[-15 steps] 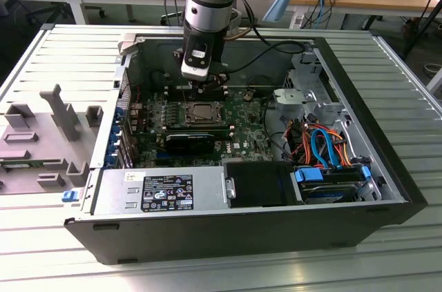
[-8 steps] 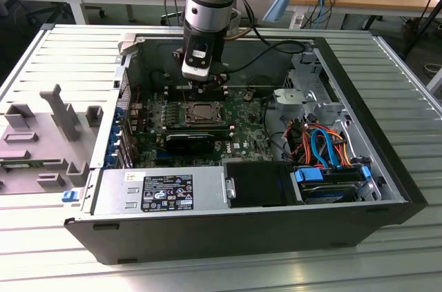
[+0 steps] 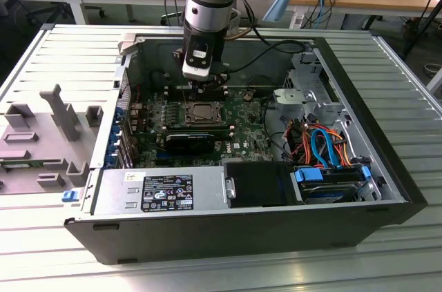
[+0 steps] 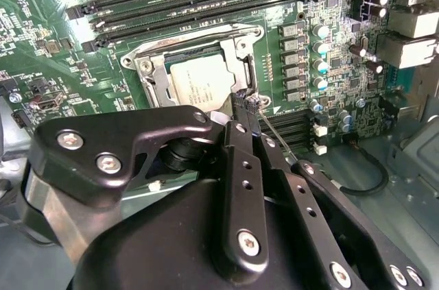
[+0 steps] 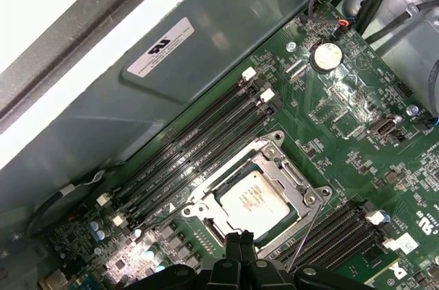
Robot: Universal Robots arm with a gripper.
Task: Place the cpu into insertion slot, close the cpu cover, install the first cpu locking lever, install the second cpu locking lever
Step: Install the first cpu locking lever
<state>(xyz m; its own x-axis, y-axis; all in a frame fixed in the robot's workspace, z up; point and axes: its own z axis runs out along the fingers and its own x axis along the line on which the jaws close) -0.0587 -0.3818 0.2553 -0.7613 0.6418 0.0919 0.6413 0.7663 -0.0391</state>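
Gripper (image 3: 207, 89) hangs low over the board. Its fingers (image 5: 234, 252) are together, and we see nothing between them. Memory slots (image 5: 192, 160) run alongside. Next comes the cpu (image 5: 255, 201), seated flat in the insertion slot (image 5: 212, 230), metal top up. It is square, so we note no long axis; its edges lie parallel to those slots. The cpu cover (image 5: 305, 192) frames it and looks to be down. A thin locking lever (image 5: 304, 238) stands unlatched just beside the fingertips. Risk, as we judge it: a descent off line could snag or bend that lever, or press the cover askew onto the chip.
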